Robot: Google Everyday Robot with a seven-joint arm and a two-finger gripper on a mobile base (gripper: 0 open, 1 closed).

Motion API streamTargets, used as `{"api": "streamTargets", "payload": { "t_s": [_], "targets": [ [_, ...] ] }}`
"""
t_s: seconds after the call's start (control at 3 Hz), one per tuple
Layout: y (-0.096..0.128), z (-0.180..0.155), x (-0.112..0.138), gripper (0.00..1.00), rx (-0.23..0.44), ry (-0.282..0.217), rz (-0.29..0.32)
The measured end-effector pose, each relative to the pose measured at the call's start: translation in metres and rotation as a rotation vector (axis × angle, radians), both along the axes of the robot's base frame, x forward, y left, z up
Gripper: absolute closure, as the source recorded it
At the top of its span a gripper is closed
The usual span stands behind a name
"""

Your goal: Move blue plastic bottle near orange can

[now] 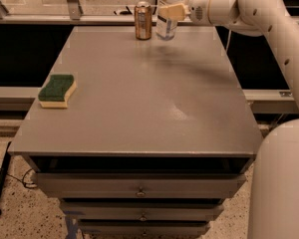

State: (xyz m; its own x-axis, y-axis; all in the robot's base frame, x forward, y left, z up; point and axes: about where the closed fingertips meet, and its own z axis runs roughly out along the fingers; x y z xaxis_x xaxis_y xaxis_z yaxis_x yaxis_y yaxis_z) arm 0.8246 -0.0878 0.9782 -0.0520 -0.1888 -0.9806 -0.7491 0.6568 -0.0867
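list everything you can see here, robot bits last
orange can: one, copper-orange, far edge of the table, just left of the bottle
blue plastic bottle: one, clear bluish, far edge, in the gripper
sponge: one, green on yellow, left side of the table
table: one, grey
drawers: three, grey, under the tabletop
gripper: one, tan fingers, closed on the bottle at the far edge
arm: one, white, reaching in from the right
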Motion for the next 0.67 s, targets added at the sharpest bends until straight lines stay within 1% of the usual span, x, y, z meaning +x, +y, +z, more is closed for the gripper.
{"api": "streamTargets", "payload": {
  "t_s": [0.67],
  "targets": [
    [-0.015, -0.010, 0.040, 1.00, -0.010, 0.008, -0.046]
  ]
}}
